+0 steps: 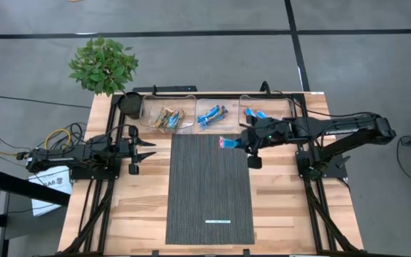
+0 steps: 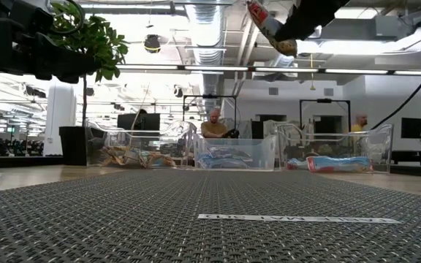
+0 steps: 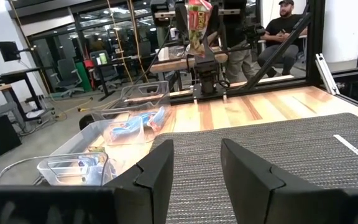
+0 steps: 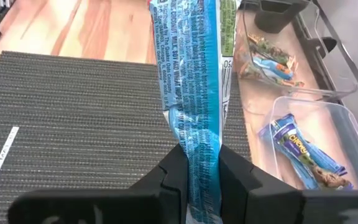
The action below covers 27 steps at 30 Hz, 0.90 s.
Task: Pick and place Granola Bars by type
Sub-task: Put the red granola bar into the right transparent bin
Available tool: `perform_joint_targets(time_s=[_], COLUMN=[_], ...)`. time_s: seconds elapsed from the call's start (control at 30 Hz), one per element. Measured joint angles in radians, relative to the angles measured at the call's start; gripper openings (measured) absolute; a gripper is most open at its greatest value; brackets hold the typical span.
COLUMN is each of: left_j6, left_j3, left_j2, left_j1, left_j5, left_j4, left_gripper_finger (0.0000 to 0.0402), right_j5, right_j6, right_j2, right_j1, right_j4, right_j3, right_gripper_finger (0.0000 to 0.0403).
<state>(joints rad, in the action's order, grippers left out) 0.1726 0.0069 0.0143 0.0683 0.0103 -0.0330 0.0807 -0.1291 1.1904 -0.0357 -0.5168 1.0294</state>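
My right gripper (image 1: 238,143) hovers over the far part of the dark mat (image 1: 209,193), shut on a bright blue granola bar (image 4: 194,74). In the low view this bar (image 2: 270,26) sits high above the mat. Three clear bins stand along the far edge. The left bin (image 1: 166,118) holds tan bars, the middle one (image 1: 211,114) blue-and-orange bars, and the right one (image 1: 257,113) blue bars. My left gripper (image 3: 194,174) waits open at the table's left side (image 1: 145,148), touching nothing. My right gripper pinches the blue bar between its two fingers (image 4: 174,177) at one end of the wrapper (image 4: 201,168). The fingers lie along the bar, which sticks out ahead of them toward the table's left. The bar is lifted clear of the mat, tilted.
A thin white strip (image 1: 217,222) lies on the near part of the mat. A potted plant (image 1: 104,66) stands at the far left corner. Bare wood flanks the mat on both sides. People sit in the room beyond the table.
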Motion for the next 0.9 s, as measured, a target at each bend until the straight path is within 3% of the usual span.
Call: perform_joint_targets(time_s=[0.2,0.43,0.67,0.9], left_j6=[0.011,0.008,0.007,0.007], left_j3=[0.000,0.000,0.000,0.000], left_j2=[0.000,0.000,0.000,0.000], left_j1=[0.000,0.000,0.000,0.000], left_j5=[0.000,0.000,0.000,0.000], left_j4=[0.000,0.000,0.000,0.000], left_gripper_finger=[0.0128,0.0128,0.0128,0.0128], right_j5=[-0.004,0.023,0.210,0.392], right_j6=[-0.009,-0.009,-0.001,0.188], right_j2=[0.000,0.009,0.008,0.008], right_j1=[0.035,0.183,0.354,0.491], right_j4=[0.001,0.001,-0.028,-0.185], right_j3=[0.000,0.000,0.000,0.000], right_gripper_finger=[0.0051,0.0051,0.0051,0.0051])
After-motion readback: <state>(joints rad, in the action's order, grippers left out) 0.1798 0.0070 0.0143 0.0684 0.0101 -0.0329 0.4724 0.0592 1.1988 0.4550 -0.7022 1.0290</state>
